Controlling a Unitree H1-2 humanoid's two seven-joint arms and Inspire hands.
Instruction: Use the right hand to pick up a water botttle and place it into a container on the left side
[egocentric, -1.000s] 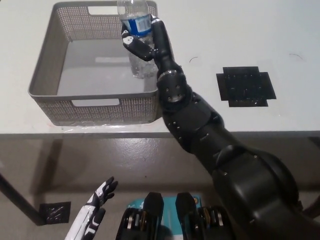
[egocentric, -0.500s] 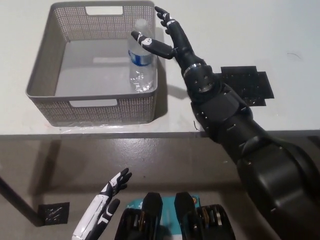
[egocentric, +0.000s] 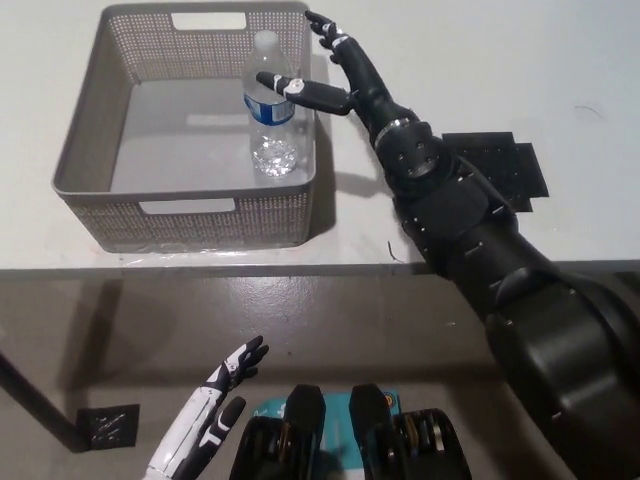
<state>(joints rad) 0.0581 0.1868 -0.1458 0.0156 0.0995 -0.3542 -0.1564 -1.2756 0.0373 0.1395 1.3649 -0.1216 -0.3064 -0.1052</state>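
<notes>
The water bottle (egocentric: 270, 110) stands upright inside the grey mesh container (egocentric: 85, 130), close against its wall at three o'clock, its base on the container floor and its cap toward twelve. The container sits on the white table (egocentric: 480, 60), left of a black cross-shaped mat (egocentric: 495, 165) at three o'clock of the scene.

The black right hand (egocentric: 335, 70) reaches in from five o'clock and hovers over the container's corner at one to two o'clock. It is released, its fingers (egocentric: 285, 83) spread, one lying across the blue label (egocentric: 266, 108) or just in front of it; whether it touches the plastic cannot be told. Nothing is grasped. The white left hand (egocentric: 215, 405) rests low at seven o'clock, below the table edge, fingers apart and holding nothing.

The bottle looks clear, thin-walled and almost empty, so it is probably light and easy to tip; a brush from a fingertip could knock it over. The plastic would be smooth and would dent under a hard squeeze. If it needed taking up again, the best hold would be around the labelled middle, where the body is straight and the paper gives some friction, not at the narrow neck. Judged from how it stands, the placing seems done, and the hand needs only to lift clear toward three o'clock without catching the bottle
</notes>
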